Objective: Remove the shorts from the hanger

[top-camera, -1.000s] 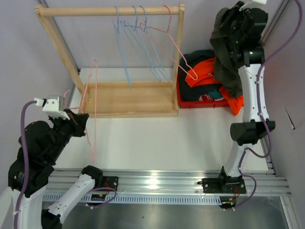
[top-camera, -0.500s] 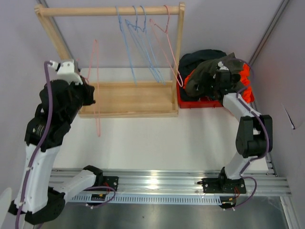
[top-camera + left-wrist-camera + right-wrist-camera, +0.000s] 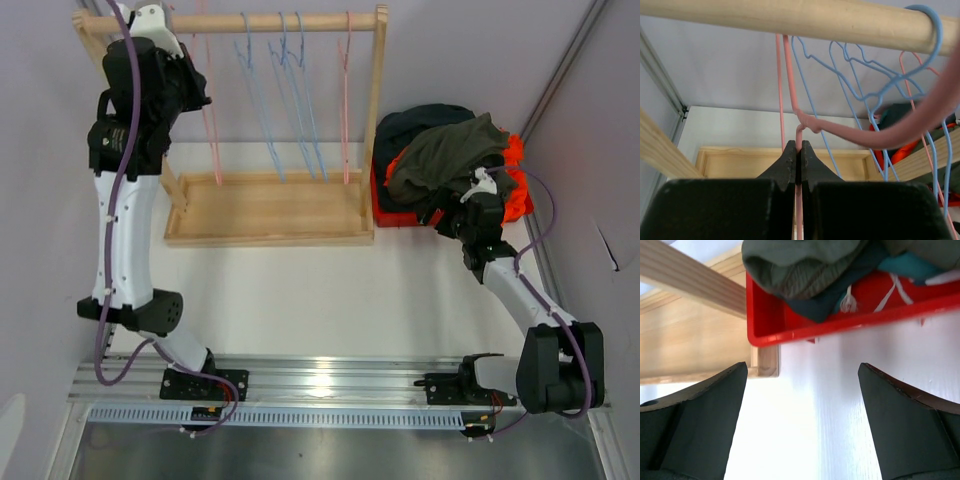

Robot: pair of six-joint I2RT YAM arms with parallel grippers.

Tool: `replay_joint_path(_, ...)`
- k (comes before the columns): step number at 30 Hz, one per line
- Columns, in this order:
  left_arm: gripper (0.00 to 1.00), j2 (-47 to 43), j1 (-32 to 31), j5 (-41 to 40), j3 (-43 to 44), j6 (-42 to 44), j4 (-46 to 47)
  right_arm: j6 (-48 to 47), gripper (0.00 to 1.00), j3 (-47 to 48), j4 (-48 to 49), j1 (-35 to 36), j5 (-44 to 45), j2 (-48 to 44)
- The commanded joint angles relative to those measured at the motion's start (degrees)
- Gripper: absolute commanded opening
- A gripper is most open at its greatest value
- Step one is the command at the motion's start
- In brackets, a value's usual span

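Note:
The shorts lie heaped in a red bin (image 3: pixel 385 216) at the right, with the olive-green pair (image 3: pixel 445 150) on top of orange (image 3: pixel 512 152) and navy (image 3: pixel 415 120) ones. My right gripper (image 3: pixel 447 216) stands open and empty just in front of the bin. Its wrist view shows the gripper (image 3: pixel 802 367) over bare table, facing the bin (image 3: pixel 840 322), the olive pair (image 3: pixel 805 265) and a teal pair (image 3: pixel 905 265). High at the rack's left, my left gripper (image 3: pixel 195 98) is shut on a bare pink hanger (image 3: pixel 212 130). Its jaws (image 3: pixel 799 150) pinch the hanger's wire (image 3: pixel 800 132) below the rail (image 3: pixel 790 20).
The wooden rack's top rail (image 3: pixel 260 22) carries several bare blue hangers (image 3: pixel 290 110) and another pink hanger (image 3: pixel 346 100). Its base tray (image 3: pixel 265 205) sits beside the bin. Purple walls close in at the back and right.
My left arm has lifted the pink hanger from low on the left up to the rail. My right arm lowered the olive shorts onto the bin's pile, opened, and drew back.

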Motion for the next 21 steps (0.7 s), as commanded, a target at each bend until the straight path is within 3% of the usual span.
replay_joint_path(1, 0.0, 3.48, 1.12, 3.0, 3.92, -0.4, 4.56, 2.36, 0.99, -2.4, 4.62, 0.35, -2.7, -3.93)
replay_joint_path(9, 0.0, 11.48, 1.82, 5.64, 9.98, -1.72, 9.4, 2.18, 0.99, -5.84, 6.73, 1.58, -3.67, -4.73)
replay_joint_path(21, 0.01, 11.93, 1.82, 6.61, 3.57, -1.55, 8.7, 2.62, 0.99, -6.1, 7.7, 1.67, -5.25, -3.85)
